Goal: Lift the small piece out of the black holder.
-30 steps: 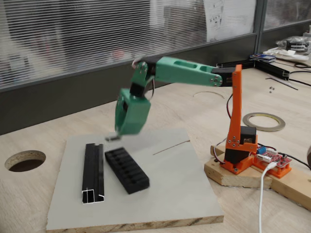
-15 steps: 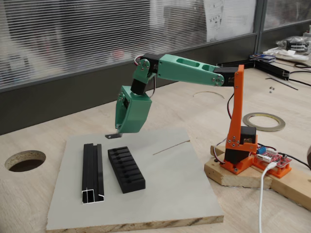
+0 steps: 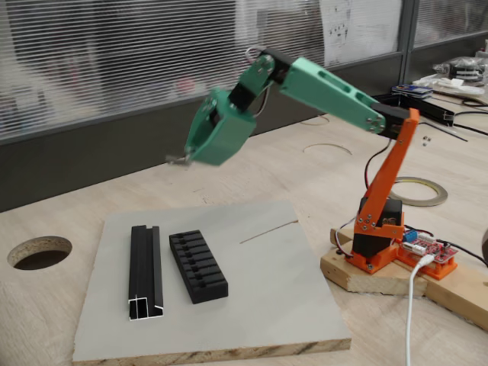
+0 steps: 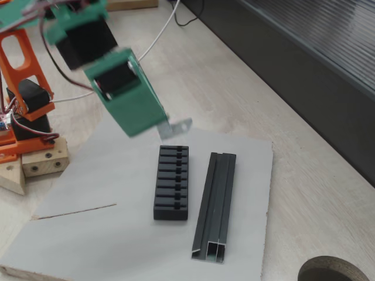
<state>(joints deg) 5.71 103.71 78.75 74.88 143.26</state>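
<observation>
So the claw (image 3: 185, 158) is pinched shut on the small piece (image 4: 177, 126), which sticks out of its tip like a flat tab. It hangs well above the black holder (image 3: 197, 266), roughly over the slots. The holder's long axis runs alongside the black rail (image 4: 214, 205) on the grey board (image 3: 259, 305).

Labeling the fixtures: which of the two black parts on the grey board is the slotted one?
The black holder, the shorter, wider block with a row of slots on top. The channel rail beside it is longer, narrower, with silvery cut ends.
</observation>
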